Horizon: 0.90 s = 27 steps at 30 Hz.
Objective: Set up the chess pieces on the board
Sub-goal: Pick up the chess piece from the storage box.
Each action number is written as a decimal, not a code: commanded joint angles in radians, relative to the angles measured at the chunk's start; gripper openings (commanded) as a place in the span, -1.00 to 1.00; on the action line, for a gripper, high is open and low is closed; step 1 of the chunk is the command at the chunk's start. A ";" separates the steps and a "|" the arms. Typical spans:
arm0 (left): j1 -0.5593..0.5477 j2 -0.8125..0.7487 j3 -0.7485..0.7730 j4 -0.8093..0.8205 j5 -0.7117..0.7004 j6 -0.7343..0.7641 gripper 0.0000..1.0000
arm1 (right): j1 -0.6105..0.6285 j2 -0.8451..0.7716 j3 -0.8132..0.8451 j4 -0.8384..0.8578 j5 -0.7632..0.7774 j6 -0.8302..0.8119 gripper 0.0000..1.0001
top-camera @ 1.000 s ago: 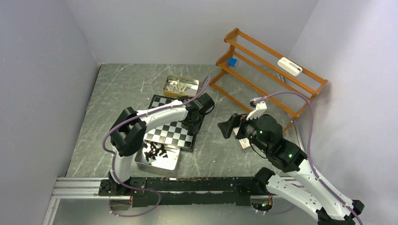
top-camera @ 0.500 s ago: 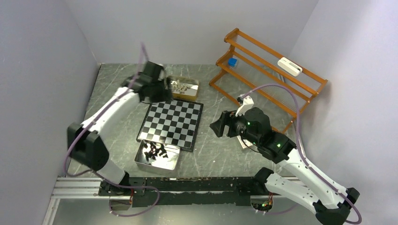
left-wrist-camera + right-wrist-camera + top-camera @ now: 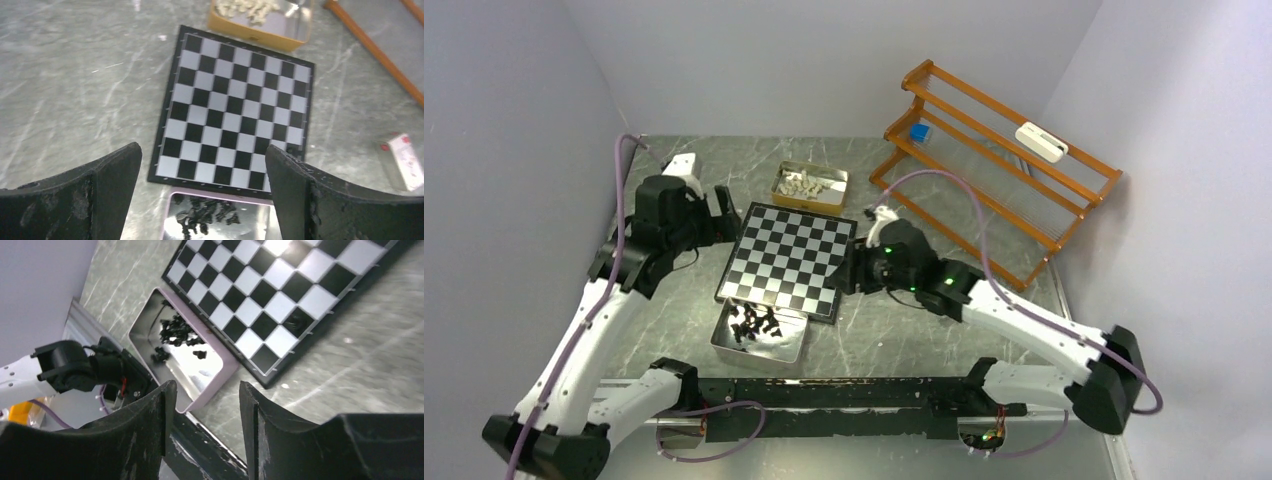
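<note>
board (image 3: 789, 255) nearly bare; left gripper (image 3: 202, 155) wide, empty; right gripper (image 3: 207, 390) half-open, empty; next, grasp black pieces (image 3: 757, 322), lower centre.

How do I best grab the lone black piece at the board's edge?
Come straight down with the right gripper, the nearer one, and pinch the black piece by its upper body from two opposite sides. It sits alone on an edge square of the board with bare squares around it, so there is room either side. Too small to tell whether it stands fully upright.
</note>
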 commanded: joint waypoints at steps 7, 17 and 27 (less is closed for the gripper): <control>-0.003 -0.294 -0.150 -0.009 -0.499 0.019 0.96 | 0.236 0.377 0.212 0.170 0.101 0.005 0.05; -0.003 -0.441 -0.162 -0.023 -0.669 -0.008 0.97 | 0.298 0.695 0.402 0.271 0.064 -0.064 -0.02; -0.003 -0.481 -0.147 -0.085 -0.750 -0.067 0.99 | 0.342 0.948 0.619 0.217 0.061 -0.164 -0.06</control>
